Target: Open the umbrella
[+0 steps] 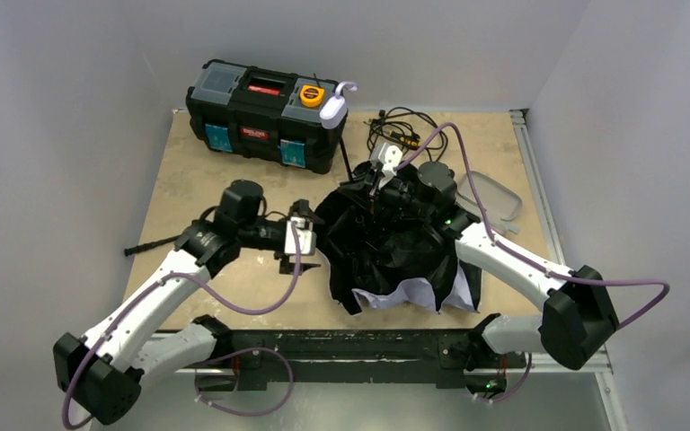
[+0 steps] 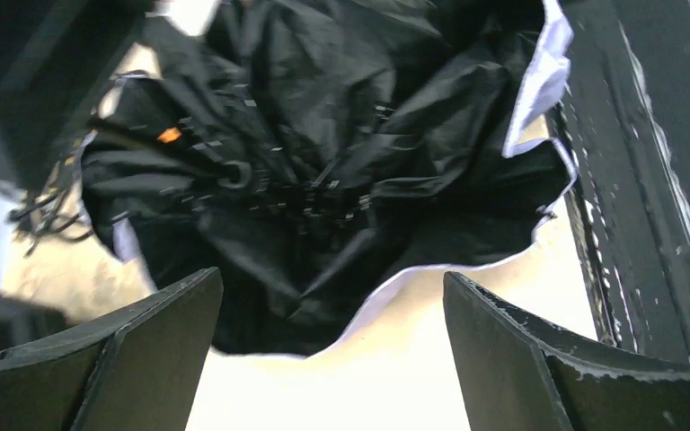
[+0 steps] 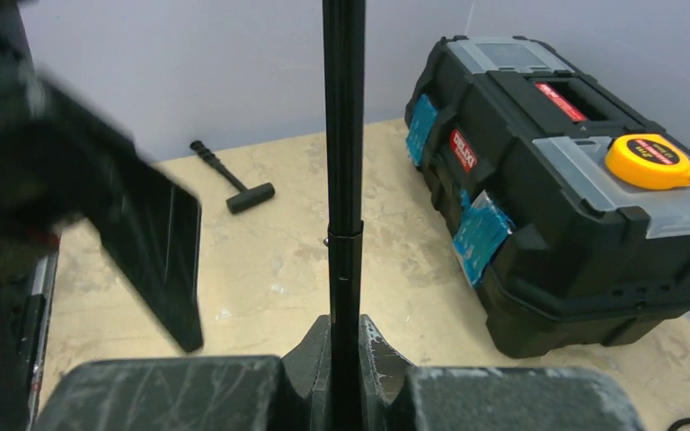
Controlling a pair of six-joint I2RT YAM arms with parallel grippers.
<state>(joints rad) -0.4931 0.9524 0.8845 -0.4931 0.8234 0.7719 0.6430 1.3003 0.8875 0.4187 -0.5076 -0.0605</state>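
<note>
At the middle of the table, the umbrella lies only part-way open. Its canopy is a crumpled black heap, lining upward, with a pale edge showing toward 6 o'clock. From the heap the thin black shaft runs out toward 11 o'clock. It ends in the small pale handle, which is held up in the air, clear of the toolbox. The right gripper is clamped tight around the shaft, I'd guess to anchor the pole while the canopy is worked along it. The left gripper sits at 9 o'clock of the heap. Its fingers are spread wide with nothing between them, and they face the fabric as if lined up to reach in among the ribs.
</note>
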